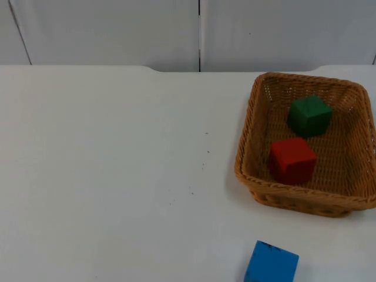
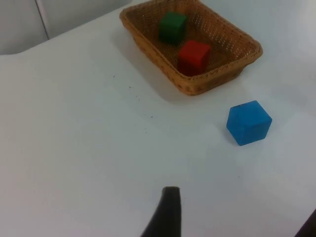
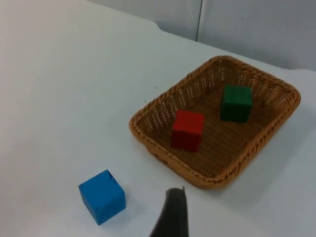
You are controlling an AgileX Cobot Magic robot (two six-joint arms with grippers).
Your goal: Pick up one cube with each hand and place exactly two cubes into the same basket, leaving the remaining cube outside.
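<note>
Brown wicker basket (image 1: 252,141) holds the green cube (image 1: 309,116) and the red cube (image 1: 292,160), sitting near each other. A blue cube (image 1: 271,264) lies on the white table (image 1: 106,176) outside, near the basket. I think the job is done. Both arms hang high and away; they hold nothing. Best to keep clear and leave blue alone
</note>
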